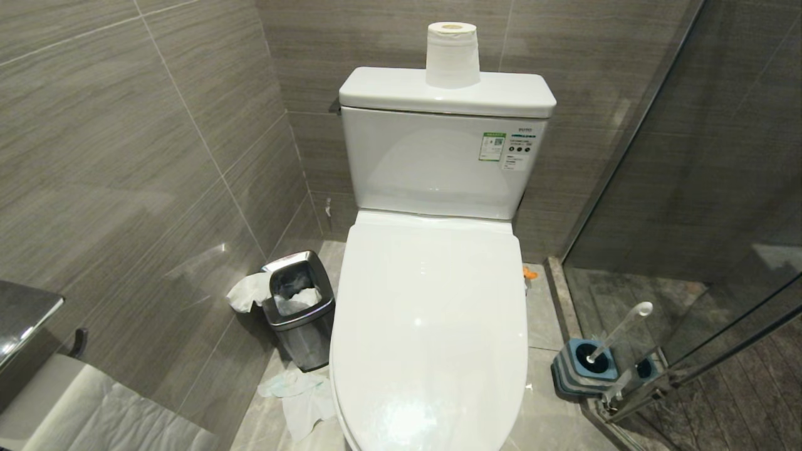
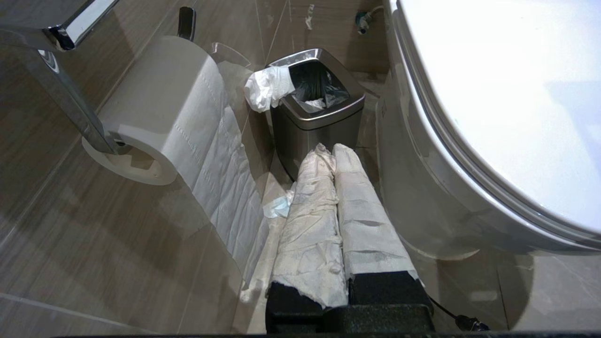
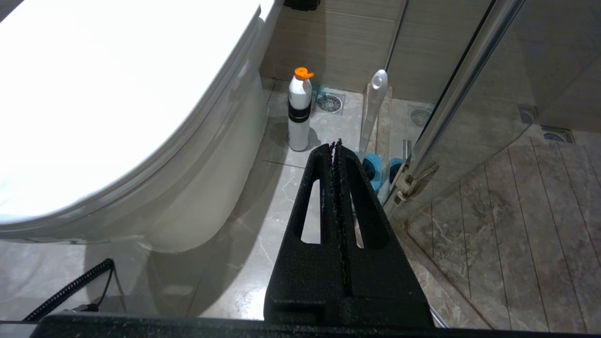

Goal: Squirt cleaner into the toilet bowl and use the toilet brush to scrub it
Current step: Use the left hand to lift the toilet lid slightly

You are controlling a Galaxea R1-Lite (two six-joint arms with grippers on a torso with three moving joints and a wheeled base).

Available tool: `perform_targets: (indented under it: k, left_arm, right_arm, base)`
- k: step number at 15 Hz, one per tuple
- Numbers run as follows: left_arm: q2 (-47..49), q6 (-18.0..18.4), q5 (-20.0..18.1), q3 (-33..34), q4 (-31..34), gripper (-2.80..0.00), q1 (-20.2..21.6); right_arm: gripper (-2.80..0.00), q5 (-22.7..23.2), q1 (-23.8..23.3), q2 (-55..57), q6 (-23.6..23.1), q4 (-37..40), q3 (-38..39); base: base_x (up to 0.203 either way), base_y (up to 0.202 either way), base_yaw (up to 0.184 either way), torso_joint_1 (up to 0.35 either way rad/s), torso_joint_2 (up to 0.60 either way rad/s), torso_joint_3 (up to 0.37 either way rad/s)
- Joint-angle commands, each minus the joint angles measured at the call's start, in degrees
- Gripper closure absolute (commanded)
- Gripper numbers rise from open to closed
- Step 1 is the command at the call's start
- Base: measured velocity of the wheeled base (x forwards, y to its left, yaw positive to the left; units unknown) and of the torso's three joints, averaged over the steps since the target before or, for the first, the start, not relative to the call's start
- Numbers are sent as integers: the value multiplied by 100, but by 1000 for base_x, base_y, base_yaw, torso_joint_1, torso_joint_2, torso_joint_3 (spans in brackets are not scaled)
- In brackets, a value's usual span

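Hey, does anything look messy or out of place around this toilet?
Yes. Crumpled tissue lies on the floor beside the toilet, and another wad hangs over the bin's rim instead of inside.

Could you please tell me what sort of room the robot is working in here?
A small tiled bathroom, most likely: a white toilet with its lid down, a toilet brush standing in its holder beside a glass shower screen, and a steel waste bin by the wall.
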Motion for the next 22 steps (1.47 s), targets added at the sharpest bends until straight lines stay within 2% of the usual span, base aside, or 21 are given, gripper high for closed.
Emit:
perform_targets:
  k: [1, 20, 22]
  left_arm:
    - [0, 5, 0, 0, 0, 0, 0]
    - [0, 16, 10, 0, 11, 0, 0]
    - [0, 199, 10, 0, 26, 0, 0]
  right_arm:
    - [0, 1, 0, 0, 6, -1, 0]
    - [0, 1, 0, 0, -2, 0, 0]
    - [0, 1, 0, 0, -2, -1, 0]
  base:
    - [0, 0, 0, 0, 0, 0]
    - [0, 0, 0, 0, 0, 0]
    - [0, 0, 0, 0, 0, 0]
